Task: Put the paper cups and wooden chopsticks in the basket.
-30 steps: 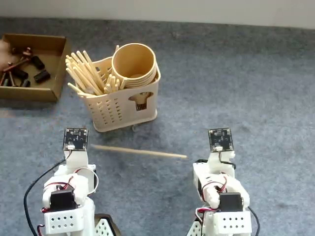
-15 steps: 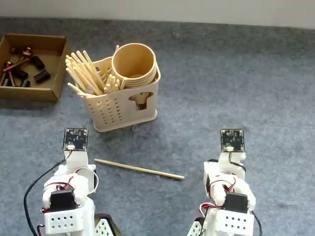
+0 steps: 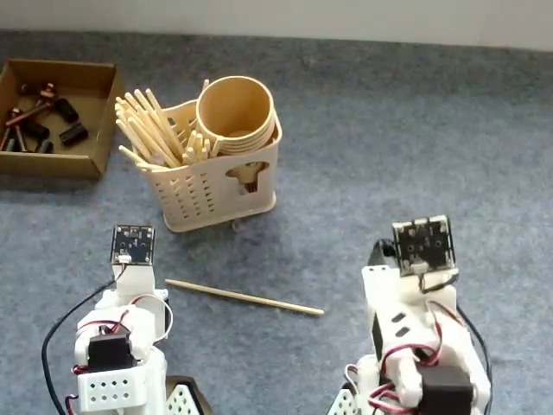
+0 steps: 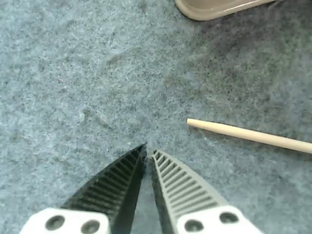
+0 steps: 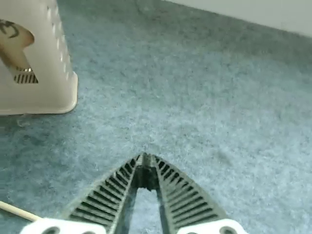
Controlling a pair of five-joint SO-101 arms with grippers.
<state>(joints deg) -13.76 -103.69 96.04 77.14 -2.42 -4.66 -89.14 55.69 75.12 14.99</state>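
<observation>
One loose chopstick [image 3: 244, 297] lies flat on the grey surface [image 3: 415, 130], on the near side of the basket [image 3: 216, 186] and well apart from it. A second ago it lay a little closer to the basket. It has not moved in the last half second.

Over that second my right arm has lifted and turned, and its wrist now sits higher and tilted. My right end effector [image 5: 145, 157] is pressed together at the tips and holds nothing. It hangs over bare surface and faces the open surface to the right of the basket, with one end of the loose chopstick just beside it.

My left arm has kept its place. My left end effector [image 4: 147, 148] is also closed, with only a sliver between the fingers. It is empty and points down at the surface near the chopstick's other end, without touching it.

Inside the basket stand the stacked paper cups [image 3: 235, 111], upright. Next to them the bundle of chopsticks [image 3: 151, 130] leans out over the rim. The basket's slotted near wall stands between these and the loose chopstick.

Beyond the basket's chopstick side sits a cardboard box [image 3: 60, 160] holding small dark parts [image 3: 39, 121].
</observation>
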